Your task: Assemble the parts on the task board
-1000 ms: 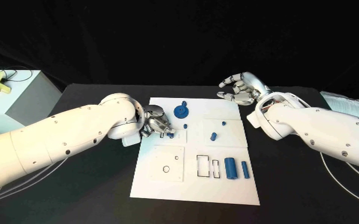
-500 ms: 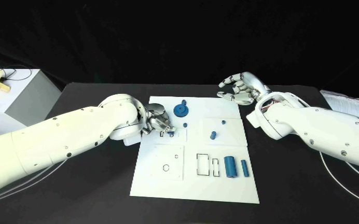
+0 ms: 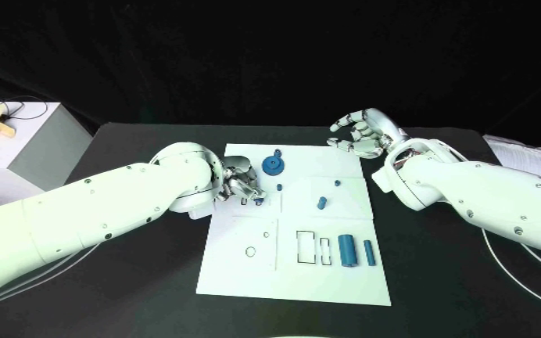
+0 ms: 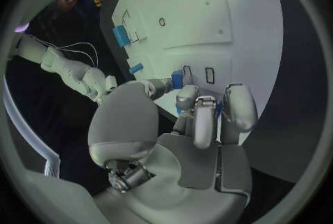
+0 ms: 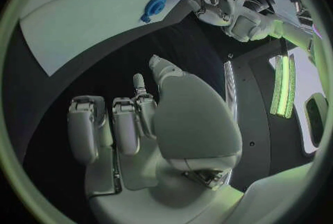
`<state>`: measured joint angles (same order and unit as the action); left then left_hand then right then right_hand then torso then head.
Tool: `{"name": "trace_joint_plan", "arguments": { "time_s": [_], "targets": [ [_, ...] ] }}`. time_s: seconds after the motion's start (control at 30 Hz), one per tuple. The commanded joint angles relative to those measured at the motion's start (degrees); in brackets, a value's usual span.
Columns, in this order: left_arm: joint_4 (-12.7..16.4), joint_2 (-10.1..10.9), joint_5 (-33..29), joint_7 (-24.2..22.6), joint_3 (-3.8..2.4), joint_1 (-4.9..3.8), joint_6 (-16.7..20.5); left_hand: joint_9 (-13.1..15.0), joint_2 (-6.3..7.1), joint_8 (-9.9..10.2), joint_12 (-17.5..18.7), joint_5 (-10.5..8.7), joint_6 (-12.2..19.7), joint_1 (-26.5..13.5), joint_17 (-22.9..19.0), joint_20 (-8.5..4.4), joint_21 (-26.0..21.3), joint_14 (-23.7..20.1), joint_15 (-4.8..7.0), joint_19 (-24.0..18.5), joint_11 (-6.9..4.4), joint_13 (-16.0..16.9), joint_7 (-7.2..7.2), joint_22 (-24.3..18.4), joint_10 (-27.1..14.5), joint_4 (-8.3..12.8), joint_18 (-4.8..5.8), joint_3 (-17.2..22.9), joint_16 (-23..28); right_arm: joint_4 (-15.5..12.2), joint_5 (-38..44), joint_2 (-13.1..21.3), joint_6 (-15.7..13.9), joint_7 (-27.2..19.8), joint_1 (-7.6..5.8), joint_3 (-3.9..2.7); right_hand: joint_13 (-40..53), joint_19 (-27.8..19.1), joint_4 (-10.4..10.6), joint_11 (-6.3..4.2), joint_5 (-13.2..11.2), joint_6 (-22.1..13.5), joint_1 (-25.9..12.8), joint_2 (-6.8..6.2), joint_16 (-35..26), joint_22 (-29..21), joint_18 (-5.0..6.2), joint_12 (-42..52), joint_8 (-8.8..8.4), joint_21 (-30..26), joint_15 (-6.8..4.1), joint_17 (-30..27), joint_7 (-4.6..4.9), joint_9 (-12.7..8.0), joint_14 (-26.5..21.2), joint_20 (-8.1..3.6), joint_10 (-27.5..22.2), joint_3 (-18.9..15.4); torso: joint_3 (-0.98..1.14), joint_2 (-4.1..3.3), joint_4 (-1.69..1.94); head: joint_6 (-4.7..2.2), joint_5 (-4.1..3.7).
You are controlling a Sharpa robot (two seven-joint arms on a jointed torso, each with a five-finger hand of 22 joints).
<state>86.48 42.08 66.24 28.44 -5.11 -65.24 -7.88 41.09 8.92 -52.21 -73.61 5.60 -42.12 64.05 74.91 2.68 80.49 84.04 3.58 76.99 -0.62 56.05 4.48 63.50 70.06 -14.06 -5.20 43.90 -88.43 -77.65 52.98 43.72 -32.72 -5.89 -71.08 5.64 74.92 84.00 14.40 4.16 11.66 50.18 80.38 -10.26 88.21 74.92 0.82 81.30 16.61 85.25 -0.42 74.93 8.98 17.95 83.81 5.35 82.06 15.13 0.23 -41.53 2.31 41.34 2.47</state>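
Note:
The white task board (image 3: 295, 275) lies in the middle of the black table. My left hand (image 3: 239, 184) rests over the board's left edge, by the small rectangular slots, and pinches a small blue part (image 4: 178, 78) between thumb and fingers. A blue gear (image 3: 273, 167) stands just beyond that hand. On the board's right half lie a small blue piece (image 3: 323, 202) and a smaller one (image 3: 336, 185). Two blue cylinders (image 3: 347, 253) lie side by side near the front. My right hand (image 3: 363, 134) hovers off the board's far right corner, fingers loosely curved and apart, holding nothing.
A pale box (image 3: 40, 146) stands at the table's far left edge, and white sheets (image 3: 513, 150) lie at its far right. Black-outlined slots (image 3: 306, 247) and a ring mark (image 3: 249, 252) mark the board's near half.

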Motion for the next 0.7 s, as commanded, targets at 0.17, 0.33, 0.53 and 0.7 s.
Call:
{"name": "trace_joint_plan", "arguments": {
  "time_s": [0.17,0.33,0.53,0.7],
  "targets": [
    [0.3,-0.13,2.35,-0.36,-0.02,0.19,0.21,9.3,0.28,-0.09,-0.27,0.41,-1.72,-0.3,12.83,-0.16,0.32,5.09,0.34,0.44,-0.09,0.19,-1.14,0.19,0.57,11.31,0.34,11.61,-0.3,0.01,0.33,-0.01,0.85,-0.34,0.1,-0.01,7.57,4.01,0.03,0.06,0.19,-0.42,-0.41,-0.16,-0.24,11.29,0.42,-0.3,-0.11,-0.2,0.22,11.87,0.11,-0.1,5.31,0.19,-0.33,0.22,0.0,0.05,0.03,0.17,0.05],
    [0.24,-0.32,2.75,-0.34,-0.02,0.64,0.21,9.3,0.28,-0.09,-0.27,0.41,-1.72,-0.3,12.83,-0.16,0.32,5.09,0.34,0.44,-0.09,0.19,-1.14,0.19,0.57,11.31,0.34,11.61,-0.3,0.06,0.33,-0.11,0.85,-0.43,0.17,-0.01,7.57,4.01,0.03,0.06,0.19,-0.42,-0.41,-0.16,-0.24,11.29,0.42,-0.3,-0.11,-0.2,0.22,11.87,0.11,-0.1,5.31,0.19,-0.33,0.22,-0.02,0.03,0.04,0.16,0.06],
    [0.01,-0.4,3.25,-0.28,-0.02,1.27,0.28,9.32,0.33,-0.06,-0.22,0.48,-1.79,-0.36,12.76,-0.19,0.33,5.07,0.37,0.47,-0.12,0.12,-1.16,0.21,0.58,11.33,0.34,11.68,-0.26,0.07,0.31,-0.09,0.8,-0.49,0.21,-0.01,7.5,3.96,0.04,0.06,0.2,-0.43,-0.42,-0.19,-0.3,11.19,0.45,-0.38,-0.11,-0.32,0.22,11.77,0.1,-0.1,5.28,0.19,-0.4,0.27,-0.02,-0.04,0.02,0.19,0.03],
    [-0.23,-0.33,3.51,-0.24,-0.02,1.45,0.38,9.33,0.34,-0.04,-0.24,0.59,-1.84,-0.39,12.78,-0.21,0.35,5.08,0.39,0.51,-0.14,0.19,-1.18,0.26,0.66,11.35,0.35,11.76,-0.27,0.03,0.24,-0.05,0.84,-0.49,0.22,-0.01,7.55,3.98,0.05,0.06,0.21,-0.43,-0.44,-0.2,-0.33,11.22,0.44,-0.32,-0.11,-0.28,0.22,11.73,0.11,-0.11,5.27,0.19,-0.35,0.3,-0.01,-0.09,0.04,0.26,0.0]
  ]
}}
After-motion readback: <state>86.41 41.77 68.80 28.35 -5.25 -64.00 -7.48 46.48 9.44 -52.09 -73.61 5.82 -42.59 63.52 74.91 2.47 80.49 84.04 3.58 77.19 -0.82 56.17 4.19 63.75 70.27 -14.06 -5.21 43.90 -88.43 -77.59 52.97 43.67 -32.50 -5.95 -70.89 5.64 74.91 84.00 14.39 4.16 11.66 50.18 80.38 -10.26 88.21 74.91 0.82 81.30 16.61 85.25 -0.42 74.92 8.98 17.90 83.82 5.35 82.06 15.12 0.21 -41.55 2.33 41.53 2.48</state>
